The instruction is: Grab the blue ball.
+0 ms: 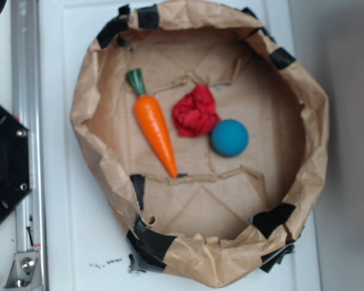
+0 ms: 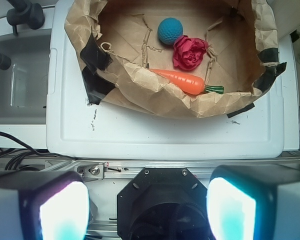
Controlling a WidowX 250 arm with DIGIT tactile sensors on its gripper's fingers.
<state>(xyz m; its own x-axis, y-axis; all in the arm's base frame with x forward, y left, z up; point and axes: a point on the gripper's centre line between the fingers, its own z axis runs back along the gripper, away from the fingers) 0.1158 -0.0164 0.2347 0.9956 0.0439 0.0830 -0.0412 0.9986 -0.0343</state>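
While the white plastic worktop point(image 1: 67, 230) carries the whole arrangement, the largest item on it is a round basin of crumpled brown paper point(image 1: 312, 130), its rim patched with strips of black tape. A metal rail point(image 1: 25, 121) runs along one edge of the worktop, with a black base plate point(image 1: 3, 163) just beside it. In the wrist view a grey sink point(image 2: 20, 85) lies alongside the worktop.

At the bottom of the wrist view the gripper point(image 2: 147, 212) sits released: its two pale, glowing fingers point(image 2: 62, 212) stand wide apart with nothing between them, well away from the paper basin and outside its rim.

Inside the basin, on the paper floor, three items lie. An orange plastic carrot with a green top point(image 1: 155, 127) lies at a slant, apart from the wall. A wrinkled red wad point(image 1: 195, 112) rests near the middle, just beside the carrot. The small teal-blue dimpled ball point(image 1: 229, 137) sits touching or all but touching the red wad, on the side away from the carrot, clear of the basin wall and unobstructed from above.
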